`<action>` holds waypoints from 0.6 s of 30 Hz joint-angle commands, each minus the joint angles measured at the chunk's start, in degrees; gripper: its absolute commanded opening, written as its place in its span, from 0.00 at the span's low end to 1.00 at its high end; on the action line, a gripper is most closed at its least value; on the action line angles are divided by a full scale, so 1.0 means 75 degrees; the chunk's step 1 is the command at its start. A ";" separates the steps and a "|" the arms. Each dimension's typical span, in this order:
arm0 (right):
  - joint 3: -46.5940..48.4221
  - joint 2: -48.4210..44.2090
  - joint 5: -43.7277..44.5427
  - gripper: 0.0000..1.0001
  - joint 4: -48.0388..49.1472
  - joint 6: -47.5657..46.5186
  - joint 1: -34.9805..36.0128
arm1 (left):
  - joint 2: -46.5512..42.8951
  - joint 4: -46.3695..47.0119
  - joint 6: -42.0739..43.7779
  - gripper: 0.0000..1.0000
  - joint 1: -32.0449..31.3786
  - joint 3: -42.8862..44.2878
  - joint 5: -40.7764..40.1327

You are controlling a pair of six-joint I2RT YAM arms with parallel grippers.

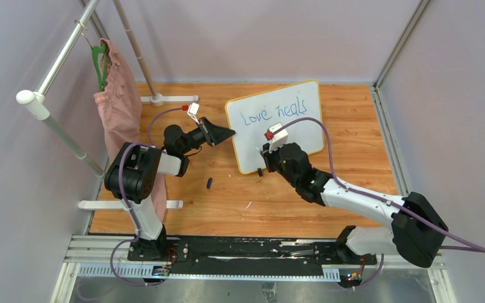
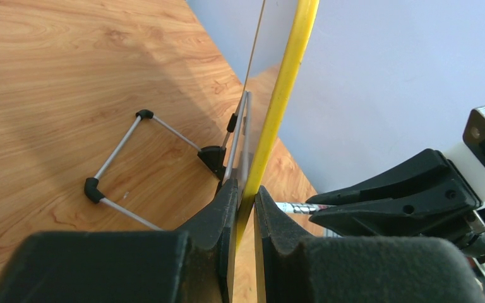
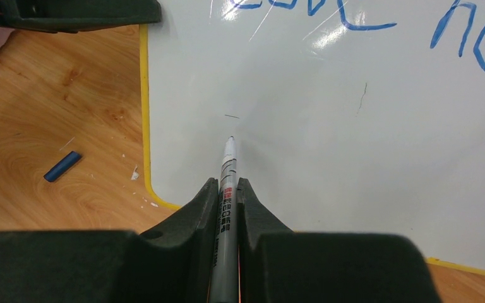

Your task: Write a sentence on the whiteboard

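The whiteboard [image 1: 290, 136], white with a yellow rim [image 2: 282, 95], stands tilted on the wooden table. Blue handwriting on it, the sentence [image 1: 273, 112], reads "Love heals" in one line, and its lower strokes [image 3: 353, 24] show in the right wrist view. My left gripper [image 1: 231, 134] [image 2: 245, 197] is shut on the board's left edge. Over the board's lower left part, my right gripper [image 1: 264, 154] [image 3: 228, 184] is shut on a grey marker [image 3: 228, 161]. The marker's tip sits at, or just off, the bare white surface below the writing.
A blue marker cap [image 1: 209, 183] [image 3: 62, 166] lies on the table left of the board. The board's wire stand [image 2: 142, 158] rests behind it. A pink cloth [image 1: 119, 107] hangs from a white pipe rack [image 1: 38, 101] at the left. Walls close in three sides.
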 commanded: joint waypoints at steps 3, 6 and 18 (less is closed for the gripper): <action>0.0204 0.0241 0.0269 0.00 0.0241 -0.0099 0.0124 | -0.0205 0.0011 -0.0086 0.07 -0.0017 -0.0070 0.0068; 0.0239 0.0303 0.0255 0.00 0.0281 -0.0101 0.0152 | -0.0207 0.0017 -0.0086 0.07 -0.0017 -0.0063 0.0070; 0.0473 0.0650 0.0178 0.00 0.0202 -0.0088 0.0244 | -0.0256 0.0046 -0.0119 0.06 -0.0017 -0.0083 0.0082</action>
